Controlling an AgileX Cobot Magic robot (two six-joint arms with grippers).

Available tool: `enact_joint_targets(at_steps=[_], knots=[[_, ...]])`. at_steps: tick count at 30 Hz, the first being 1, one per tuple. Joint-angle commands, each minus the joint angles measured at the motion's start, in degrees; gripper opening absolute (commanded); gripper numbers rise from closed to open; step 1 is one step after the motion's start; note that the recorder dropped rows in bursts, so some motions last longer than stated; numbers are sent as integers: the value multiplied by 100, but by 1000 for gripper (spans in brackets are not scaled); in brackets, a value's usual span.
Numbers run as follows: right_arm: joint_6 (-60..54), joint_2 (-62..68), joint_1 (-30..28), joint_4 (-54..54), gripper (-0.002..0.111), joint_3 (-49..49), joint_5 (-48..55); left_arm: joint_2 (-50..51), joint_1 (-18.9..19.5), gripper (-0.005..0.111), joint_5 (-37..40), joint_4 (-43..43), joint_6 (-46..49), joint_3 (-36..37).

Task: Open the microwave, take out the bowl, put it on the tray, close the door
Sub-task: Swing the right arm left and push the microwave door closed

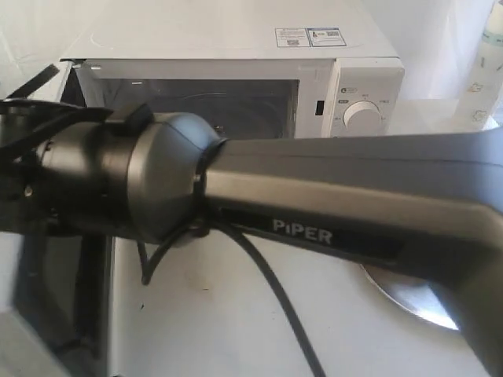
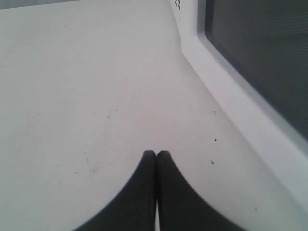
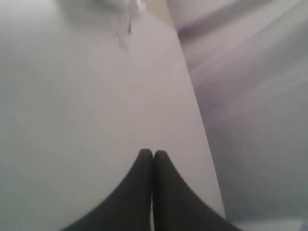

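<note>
White-painted sheet metal makes up the microwave [image 1: 236, 39], the bulkiest thing here. It fills the upper part of the exterior view, with its cavity standing open and dim. Its door [image 2: 260, 53] is swung out at the left edge of that view, and the left wrist view shows its dark window and white frame at upper right. A dark robot arm [image 1: 330, 196] crosses the middle of the exterior frame and hides much of the table. Only a sliver of the shiny tray [image 1: 409, 298] shows, at lower right beneath the arm. The bowl is not visible in any view, and I cannot tell whether it sits in the shadowed cavity. Being small and rigid, it should be light but probably smooth and slippery. I would pinch it at the rim, one finger inside and one outside. The left gripper [image 2: 156, 153] and right gripper [image 3: 153, 153], each at the bottom centre of its view, have their fingers pressed together on nothing, over bare white surface.
</note>
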Motion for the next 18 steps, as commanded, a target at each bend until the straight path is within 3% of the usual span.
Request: enact_joint_targets(at_steps=[1,4,8,18], knots=[[-390,121,-30,-800,0,71,2850,-12,-26,0,17,-45,0,-16],[84,132,-162,-1615,0,71,4276,-12,-26,0,17,-45,0,-16],[745,132,-456,-2099,0,71,5443,-12,-26,0,17,-45,0,-16],[1265,121,-832,-2087,0,71,5495,-12,-26,0,17,-45,0,-16]])
